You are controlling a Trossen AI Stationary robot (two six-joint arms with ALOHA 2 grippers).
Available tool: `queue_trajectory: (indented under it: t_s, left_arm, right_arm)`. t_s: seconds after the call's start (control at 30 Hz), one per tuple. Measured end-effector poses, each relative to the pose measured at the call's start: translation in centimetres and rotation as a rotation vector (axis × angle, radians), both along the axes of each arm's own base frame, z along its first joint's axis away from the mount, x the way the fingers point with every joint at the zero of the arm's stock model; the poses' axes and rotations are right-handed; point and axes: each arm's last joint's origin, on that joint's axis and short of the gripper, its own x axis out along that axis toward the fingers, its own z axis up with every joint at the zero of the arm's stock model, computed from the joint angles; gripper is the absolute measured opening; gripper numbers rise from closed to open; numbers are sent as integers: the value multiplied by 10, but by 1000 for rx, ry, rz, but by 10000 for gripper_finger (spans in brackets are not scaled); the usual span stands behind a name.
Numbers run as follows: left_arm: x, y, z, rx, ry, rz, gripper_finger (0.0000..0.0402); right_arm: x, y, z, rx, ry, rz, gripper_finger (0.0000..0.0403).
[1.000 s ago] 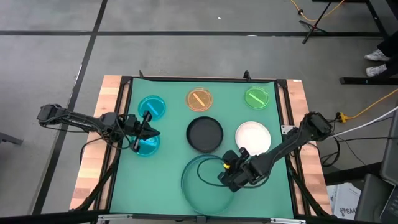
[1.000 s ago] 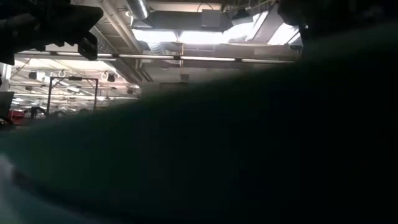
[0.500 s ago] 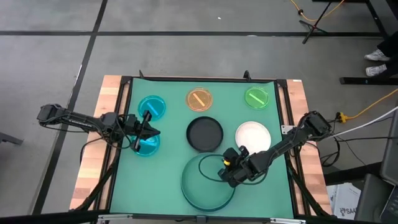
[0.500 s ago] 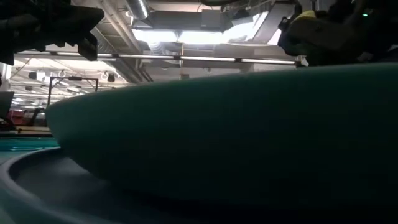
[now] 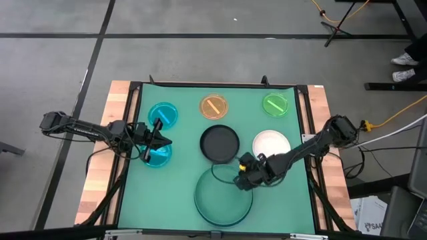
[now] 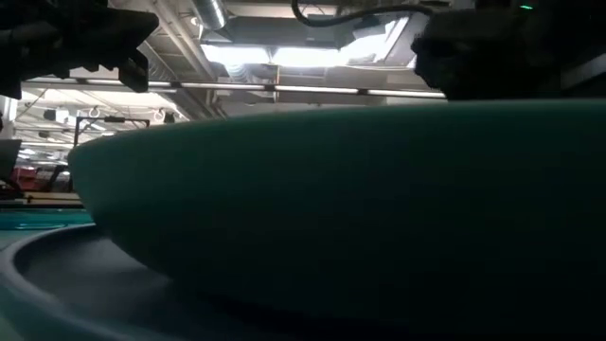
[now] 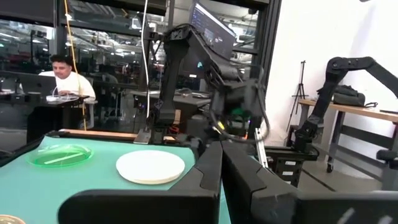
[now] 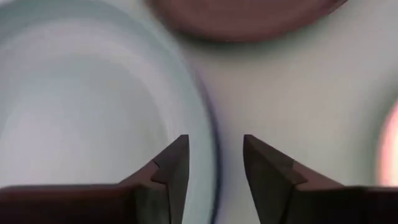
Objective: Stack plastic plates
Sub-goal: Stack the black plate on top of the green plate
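The large dark green plate (image 5: 223, 200) lies level at the near middle of the mat. In the low view its underside (image 6: 331, 208) rests inside a wider blue plate (image 6: 47, 284). My right gripper (image 5: 240, 177) stands open at the green plate's far right rim. In the right wrist view its fingers (image 8: 214, 162) stand either side of that rim. My left gripper (image 5: 162, 141) is shut, between the two cyan plates (image 5: 162, 115) (image 5: 157, 156).
An orange plate (image 5: 214, 106) and a light green plate (image 5: 275, 105) lie along the far edge. A black plate (image 5: 219, 143) and a white plate (image 5: 271, 146) lie mid-mat, just beyond my right gripper. A person sits at a desk (image 7: 65, 81) beyond the table.
The dark green plate, tilted a second ago, has come down level onto the blue plate. My right gripper has let go of it but is still at the plate's rim.
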Motion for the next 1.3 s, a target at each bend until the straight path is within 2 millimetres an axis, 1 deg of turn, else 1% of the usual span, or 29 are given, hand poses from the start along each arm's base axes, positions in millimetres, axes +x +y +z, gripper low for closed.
queue_trajectory:
  t_s: [0.17, 0.33, 0.57, 0.63, 0.77, 0.87, 0.97, 1.07, 1.17, 1.3]
  left_arm:
    - [0, 2, 0, -13, 1, 61, 4]
    - [0, 2, 0, -13, 0, 77, 4]
    - [-1, 3, 4, 49, -42, 117, 4]
    - [0, 3, 3, 48, -35, 116, 4]
    - [1, 3, 2, 53, -23, 122, 4]
    - [1, 4, 2, 47, -24, 149, 4]
    - [1, 4, 2, 45, -24, 160, 4]
    - [1, 5, 2, 44, -22, 183, 4]
    - [1, 5, 1, 46, -14, 183, 4]
    - [1, 4, 1, 57, -14, 133, 4]
  right_arm:
    - [-2, -14, 17, -23, 10, -19, 140]
    - [-3, -33, 21, -78, 41, -52, 128]
    - [7, -65, 25, -74, 59, -43, 122]
    - [9, -74, 31, -80, 38, -45, 122]
    - [8, -94, 38, -101, 38, -59, 121]
    - [6, -106, 39, -124, 72, -50, 121]
    - [5, -114, 40, -166, 88, -45, 121]
    - [6, -120, 40, -171, 90, -63, 122]
    - [6, -123, 40, -127, 85, -108, 122]
    - [6, -127, 40, -92, 85, -144, 126]
